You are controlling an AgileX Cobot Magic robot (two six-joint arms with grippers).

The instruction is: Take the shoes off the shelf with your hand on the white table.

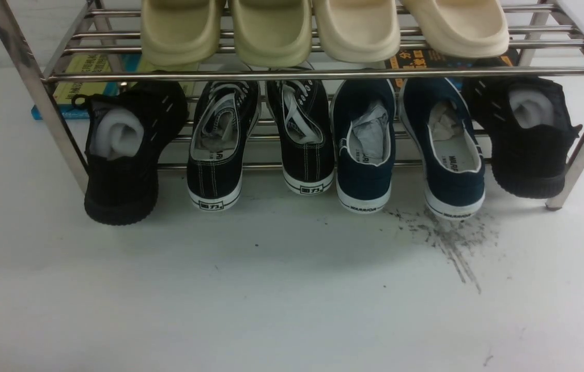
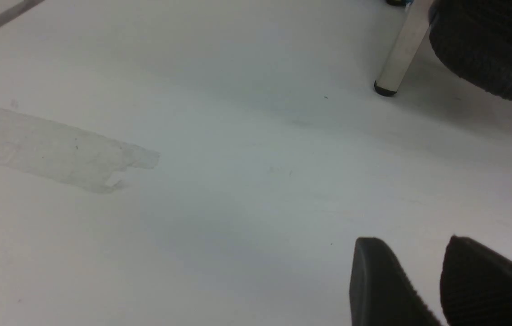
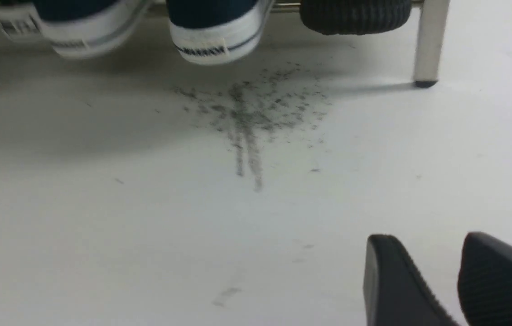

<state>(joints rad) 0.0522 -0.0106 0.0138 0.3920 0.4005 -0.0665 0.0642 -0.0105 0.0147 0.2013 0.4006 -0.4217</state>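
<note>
A pair of navy canvas slip-on shoes [image 1: 366, 182] sits on the lower tier of a shiny metal rack [image 1: 323, 75], right of its middle. Their white rubber heels stick out past the tier's front edge, towards me, over the white table [image 1: 271, 310]. The left shoe stands just beside a black lace-up sneaker [image 1: 308, 165]; the right one is close against a black knit shoe [image 1: 529, 139] at the rack's right end. Crumpled paper [image 1: 373, 132] fills part of each.

The right pincer [image 3: 423, 267] is over the table, in front of the rack, its fingers apart with nothing between them. The left pincer [image 2: 412, 267] also has its fingers apart and empty, away from the shoes.

Each shoe looks light, I judge: soft canvas that would give under a squeeze, with a firmer, grippy rubber sole. The heel seems the best hold, one finger inside the opening and one outside the back wall. Pinching the side could fold the cloth, and the tight neighbours leave little room there. A straight pull should slide easily over the smooth bars.
</note>
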